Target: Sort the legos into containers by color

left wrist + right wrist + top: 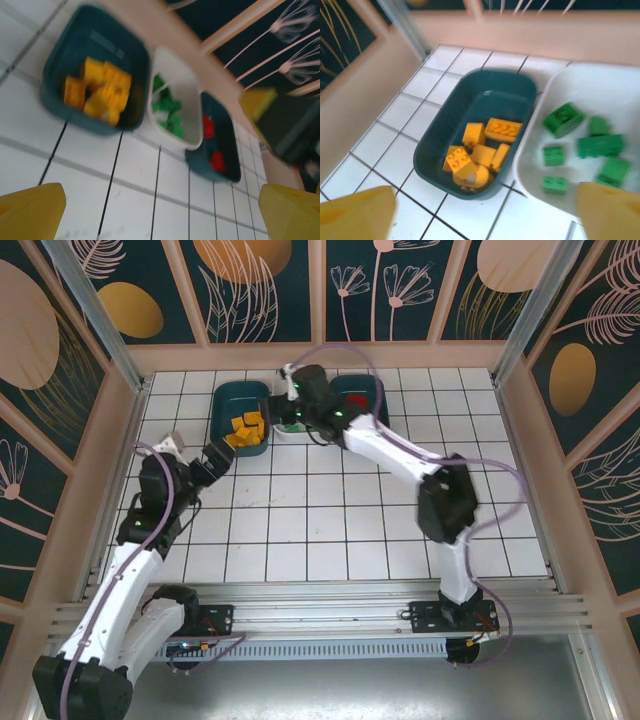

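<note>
Three containers stand side by side at the back of the tiled floor. The left teal tub [225,398] [430,145] holds several orange-yellow legos [503,129] [102,87]. The white tub [600,100] [187,85] holds several green legos [563,119]. The right teal tub [225,165] [355,388] holds red legos [217,161]. My right gripper [485,215] [293,390] hangs open and empty above the white tub's left side. My left gripper [160,215] [215,462] is open and empty over bare tiles, in front of the yellow tub.
A wooden wall rail [320,355] runs close behind the tubs, with an aluminium post [90,310] at the back left corner. The right arm [400,455] stretches diagonally across the floor's middle. White tiles [300,530] lie in front.
</note>
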Tool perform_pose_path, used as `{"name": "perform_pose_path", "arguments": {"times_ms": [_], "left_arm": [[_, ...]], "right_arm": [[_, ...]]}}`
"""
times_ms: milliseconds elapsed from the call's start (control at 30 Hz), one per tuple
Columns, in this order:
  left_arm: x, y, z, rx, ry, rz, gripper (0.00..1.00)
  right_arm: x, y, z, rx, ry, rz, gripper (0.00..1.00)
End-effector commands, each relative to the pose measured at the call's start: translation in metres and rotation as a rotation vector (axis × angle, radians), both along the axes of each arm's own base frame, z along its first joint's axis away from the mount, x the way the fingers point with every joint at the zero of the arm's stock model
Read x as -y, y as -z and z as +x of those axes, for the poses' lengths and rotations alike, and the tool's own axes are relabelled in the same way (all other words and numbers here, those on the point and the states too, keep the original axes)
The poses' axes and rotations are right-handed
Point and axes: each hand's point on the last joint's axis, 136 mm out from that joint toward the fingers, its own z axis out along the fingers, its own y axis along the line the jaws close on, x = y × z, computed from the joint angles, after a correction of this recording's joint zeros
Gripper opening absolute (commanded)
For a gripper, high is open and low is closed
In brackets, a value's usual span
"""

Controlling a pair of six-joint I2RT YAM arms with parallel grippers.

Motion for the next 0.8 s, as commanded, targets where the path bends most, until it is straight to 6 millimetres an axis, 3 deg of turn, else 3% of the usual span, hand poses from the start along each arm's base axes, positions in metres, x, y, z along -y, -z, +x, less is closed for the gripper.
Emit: {"name": "perform_pose_path", "arguments": {"times_ms": [0, 100, 167, 300, 367, 467, 600, 767], "left_arm": [[-0.023, -0.009, -0.006, 0.003, -0.086, 0.123, 0.99], [-0.024, 0.009, -0.006, 0.045, -0.090, 0.123, 0.99], [-0.027, 0.022, -0.004, 0.133, -0.111, 0.120, 0.99], [-0.042, 0.041, -0.001, 0.285, -0.203, 0.132, 0.99], [-0.048, 0.040, -0.005, 0.404, -0.234, 0.204, 0.98], [-0.056, 0.039, -0.009, 0.498, -0.262, 0.429, 0.98], [-0.083, 0.060, 0.000, 0.401, -0.385, 0.638, 0.99], [-0.089, 0.103, 0.002, 0.323, -0.369, 0.775, 0.99]], "right_arm": [[0.060, -0.057, -0.027, 0.234, 0.139, 0.032, 0.99], [0.113, -0.052, -0.051, 0.300, 0.301, 0.074, 0.99], [0.135, -0.024, -0.058, 0.363, 0.323, 0.006, 0.99], [0.184, 0.021, -0.045, 0.323, 0.410, -0.144, 0.99], [0.221, 0.023, -0.041, 0.349, 0.453, -0.095, 0.99], [0.262, 0.028, -0.056, 0.493, 0.450, -0.076, 0.99], [0.300, 0.055, -0.056, 0.489, 0.509, -0.133, 0.99], [0.326, 0.087, -0.060, 0.484, 0.593, -0.147, 0.99]]}}
